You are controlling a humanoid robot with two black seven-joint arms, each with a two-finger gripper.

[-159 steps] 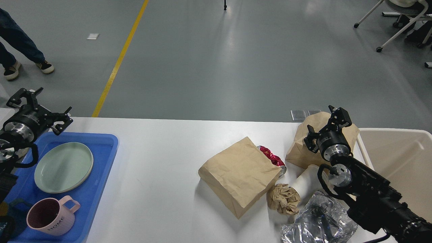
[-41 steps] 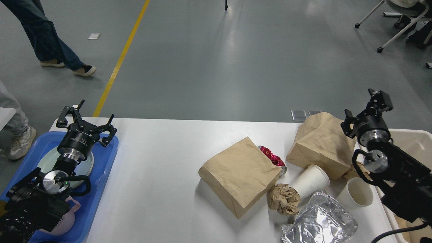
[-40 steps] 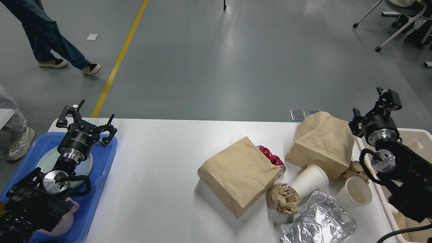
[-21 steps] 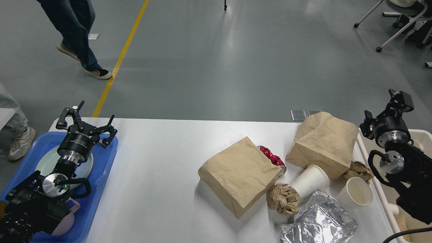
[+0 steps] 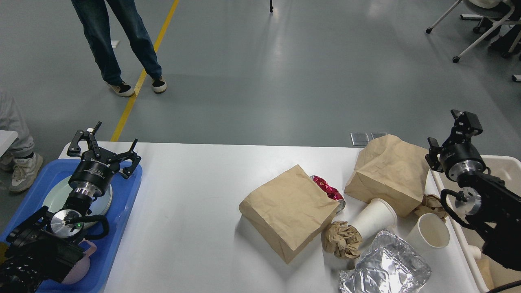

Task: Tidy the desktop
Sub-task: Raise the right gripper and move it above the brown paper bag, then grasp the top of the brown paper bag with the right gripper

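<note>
The white desktop [image 5: 195,195] carries litter on its right half. There is a flat brown paper bag [image 5: 289,211], a second brown bag [image 5: 388,173] and a crushed red can [image 5: 327,190]. A tipped white paper cup [image 5: 372,221] and an upright paper cup [image 5: 429,236] are there too. So are two crumpled brown paper balls [image 5: 342,240] [image 5: 433,203] and a silver foil bag [image 5: 384,270]. My left gripper [image 5: 105,140] is open and empty above the far end of the blue tray [image 5: 122,195]. My right gripper [image 5: 449,132] is open and empty, raised between the second bag and the beige bin [image 5: 500,167].
The blue tray holds a green plate [image 5: 103,199] and a pink mug [image 5: 83,268], partly hidden by my left arm. A person's legs [image 5: 122,44] stand on the floor beyond the table's far left. Wheeled chairs [image 5: 480,24] are at the far right.
My right gripper has drawn right, off the bags, uncovering the cups, then edged back left. My left gripper came right over the tray and now holds still. The person walked rightward.
</note>
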